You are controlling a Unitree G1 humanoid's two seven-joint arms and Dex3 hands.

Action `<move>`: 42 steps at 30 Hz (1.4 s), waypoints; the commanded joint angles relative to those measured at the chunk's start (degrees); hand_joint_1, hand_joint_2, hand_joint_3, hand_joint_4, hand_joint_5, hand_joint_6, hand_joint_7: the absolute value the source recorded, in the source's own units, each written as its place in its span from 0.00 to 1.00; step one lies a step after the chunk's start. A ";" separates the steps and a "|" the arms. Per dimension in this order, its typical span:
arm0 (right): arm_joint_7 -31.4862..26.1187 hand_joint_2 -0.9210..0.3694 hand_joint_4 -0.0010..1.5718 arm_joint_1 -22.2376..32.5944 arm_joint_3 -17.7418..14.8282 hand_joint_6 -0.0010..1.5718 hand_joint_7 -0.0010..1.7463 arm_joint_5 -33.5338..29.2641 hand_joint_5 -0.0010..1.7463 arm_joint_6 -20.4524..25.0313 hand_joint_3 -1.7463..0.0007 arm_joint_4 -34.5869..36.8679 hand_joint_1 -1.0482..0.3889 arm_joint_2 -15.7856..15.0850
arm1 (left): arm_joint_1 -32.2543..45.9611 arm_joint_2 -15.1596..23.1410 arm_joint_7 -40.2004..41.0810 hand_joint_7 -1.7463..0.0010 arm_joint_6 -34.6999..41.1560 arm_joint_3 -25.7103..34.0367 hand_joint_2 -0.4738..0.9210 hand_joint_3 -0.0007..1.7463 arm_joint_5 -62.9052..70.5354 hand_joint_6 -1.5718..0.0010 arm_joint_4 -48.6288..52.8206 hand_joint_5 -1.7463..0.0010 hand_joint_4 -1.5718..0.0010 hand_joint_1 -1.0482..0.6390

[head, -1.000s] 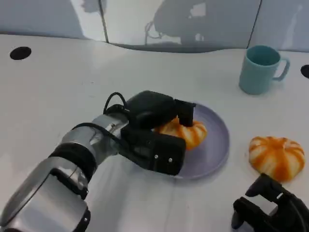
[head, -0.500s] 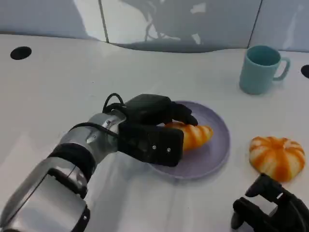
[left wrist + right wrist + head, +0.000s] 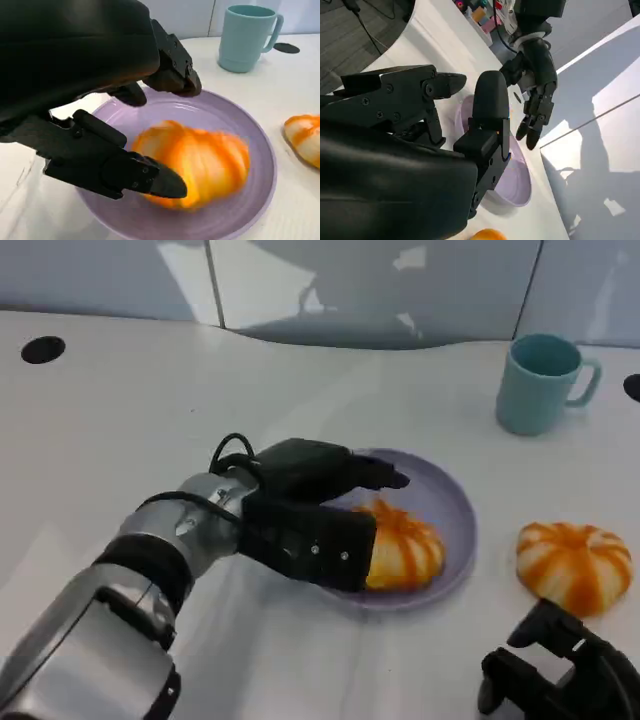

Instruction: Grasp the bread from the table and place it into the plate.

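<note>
An orange-and-white striped bread [image 3: 402, 546] lies on the purple plate [image 3: 452, 508], toward its near side. My left hand [image 3: 310, 512] hovers over the plate's left half with its fingers spread and nothing in them. In the left wrist view the bread [image 3: 196, 160] looks blurred, lying on the plate [image 3: 261, 150] between the thumb and fingers [image 3: 172, 75] of my left hand [image 3: 100, 100], apart from both. My right hand [image 3: 560, 675] rests near the table's front right edge, holding nothing; the right wrist view shows its fingers [image 3: 490, 100] only slightly apart.
A second striped bread [image 3: 573, 565] sits on the table right of the plate, just beyond my right hand. A teal cup [image 3: 540, 383] stands at the back right. Dark holes [image 3: 42, 349] mark the white tabletop at far left and far right.
The left hand has let go of the bread, which dropped onto the plate and rolled toward its near side. The fingers spread and the hand drew back slightly. The right hand stayed still.
</note>
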 commanded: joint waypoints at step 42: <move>1.11 0.00 0.48 -2.10 -2.24 0.41 0.80 0.54 0.92 -0.03 0.90 2.20 0.29 -1.38 | 38.88 -2.22 -40.25 0.88 27.45 39.04 1.00 0.18 -75.27 0.54 -45.97 0.45 0.63 0.23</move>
